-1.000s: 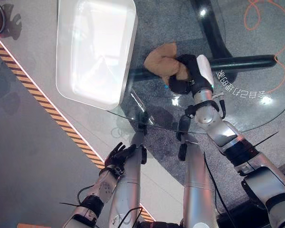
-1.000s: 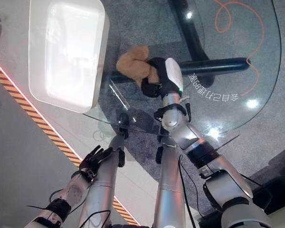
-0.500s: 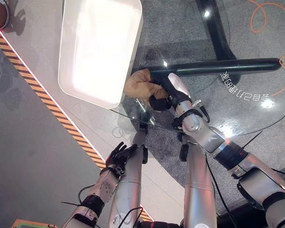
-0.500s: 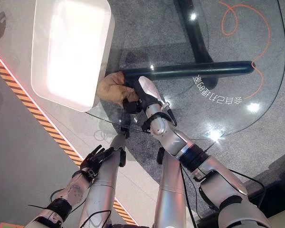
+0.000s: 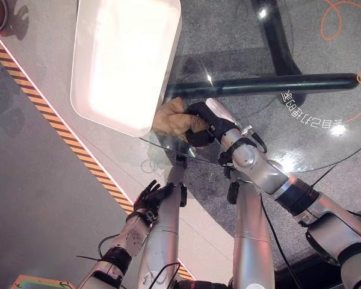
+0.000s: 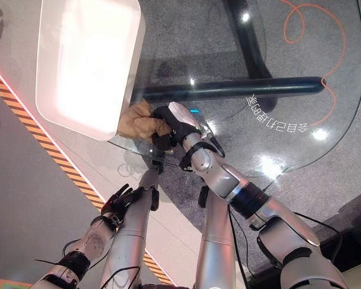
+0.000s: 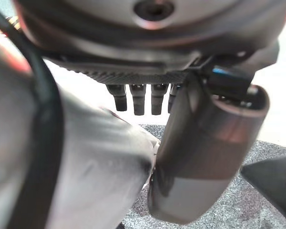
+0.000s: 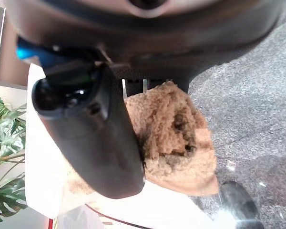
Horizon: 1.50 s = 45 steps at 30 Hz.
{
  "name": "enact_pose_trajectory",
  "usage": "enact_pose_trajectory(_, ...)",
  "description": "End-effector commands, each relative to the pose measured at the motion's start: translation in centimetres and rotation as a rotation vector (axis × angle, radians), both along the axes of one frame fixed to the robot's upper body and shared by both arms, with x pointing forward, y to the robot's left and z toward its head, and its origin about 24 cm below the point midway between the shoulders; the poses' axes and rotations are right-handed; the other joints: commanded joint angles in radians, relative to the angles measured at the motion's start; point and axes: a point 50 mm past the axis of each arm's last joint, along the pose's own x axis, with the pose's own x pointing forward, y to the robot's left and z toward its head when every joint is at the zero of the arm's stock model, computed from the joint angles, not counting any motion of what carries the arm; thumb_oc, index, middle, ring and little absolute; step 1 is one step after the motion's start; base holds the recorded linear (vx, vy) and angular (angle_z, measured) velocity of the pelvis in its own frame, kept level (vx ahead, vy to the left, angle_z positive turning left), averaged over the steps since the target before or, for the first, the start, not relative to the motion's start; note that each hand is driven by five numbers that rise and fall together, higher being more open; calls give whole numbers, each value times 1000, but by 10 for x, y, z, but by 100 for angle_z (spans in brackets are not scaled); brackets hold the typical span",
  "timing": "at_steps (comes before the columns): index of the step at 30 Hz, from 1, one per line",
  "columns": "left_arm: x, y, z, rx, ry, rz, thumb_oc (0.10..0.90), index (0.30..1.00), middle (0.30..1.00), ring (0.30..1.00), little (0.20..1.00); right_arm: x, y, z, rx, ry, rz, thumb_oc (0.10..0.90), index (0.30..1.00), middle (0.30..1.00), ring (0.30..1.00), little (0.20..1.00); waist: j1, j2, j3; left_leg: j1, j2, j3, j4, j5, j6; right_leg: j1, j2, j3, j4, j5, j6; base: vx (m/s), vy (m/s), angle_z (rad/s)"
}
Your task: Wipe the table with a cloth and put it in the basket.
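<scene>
A crumpled tan cloth lies on the round glass table near its front-left edge, right beside the white basket. My right hand is shut on the cloth, with the fingers curled into it and the thumb across its side. In the right wrist view the cloth bulges out past the thumb. The cloth touches the basket's near corner. My left hand hangs low below the table edge, with its fingers straight and nothing in them.
The basket overhangs the table's left side. A dark bar of the table's base shows through the glass. An orange line printed on the glass loops beyond, and yellow-black striped tape runs along the floor at left.
My right hand has dragged the cloth over the glass from the middle toward the front-left edge, up against the basket. The left hand has stayed where it was.
</scene>
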Motion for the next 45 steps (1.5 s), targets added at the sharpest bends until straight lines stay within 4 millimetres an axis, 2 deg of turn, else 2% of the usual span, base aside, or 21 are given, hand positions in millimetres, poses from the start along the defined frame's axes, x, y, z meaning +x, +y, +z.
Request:
enact_pose_trajectory(1,-29,-4,-27,11,114,-23,800,900,900,900,900,-35,46,24,-7,-94,283,100,300,300,300,200,-7,14,-16,-45,-69,69,129,-110,50,6,32,-52,-208,151,46,0,0,0)
enact_pose_trajectory(10,-28,1,-26,12,111,-19,800,900,900,900,900,-24,32,31,74,-163,156,100,300,300,300,200,-8,11,-16,-40,-66,70,125,-109,52,13,36,-53,-212,153,47,0,0,0)
enact_pose_trajectory(14,-29,1,-27,18,114,-13,800,900,900,900,900,-12,11,46,146,-265,-5,100,300,300,300,200,-11,9,-16,-36,-63,67,124,-111,52,14,40,-51,-209,154,50,0,0,0)
enact_pose_trajectory(19,-30,2,-28,19,113,-9,800,900,900,900,900,-9,1,51,169,-295,-59,100,300,300,300,200,-13,7,-16,-34,-63,68,122,-111,53,16,42,-51,-210,154,50,0,0,0)
enact_pose_trajectory(21,-33,4,-29,20,112,0,800,900,900,900,900,-3,-22,62,206,-341,-181,100,300,300,300,200,-18,5,-16,-30,-62,66,120,-114,54,19,44,-50,-213,156,51,-8,-28,-4)
enact_pose_trajectory(24,-34,4,-30,21,114,1,800,900,900,900,900,-2,-28,63,209,-350,-209,100,300,300,300,200,-18,4,-16,-30,-62,66,121,-116,54,19,43,-51,-213,157,51,-1,-6,-1)
enact_pose_trajectory(35,-40,10,-31,25,111,15,800,900,900,900,900,5,-86,79,304,-478,-475,100,300,300,300,200,-26,-1,-16,-27,-62,63,120,-124,58,26,44,-47,-221,160,51,0,0,0)
enact_pose_trajectory(42,-43,13,-32,25,112,24,800,900,900,900,900,1,-117,89,385,-554,-611,100,300,300,300,200,-32,-4,-16,-27,-62,62,117,-128,60,26,47,-43,-227,163,51,0,0,-1)
enact_pose_trajectory(45,-44,14,-31,24,109,32,800,900,900,900,900,-4,-136,93,478,-598,-692,100,300,300,300,200,-38,-6,-16,-31,-62,63,118,-132,62,22,49,-37,-231,165,53,0,0,-2)
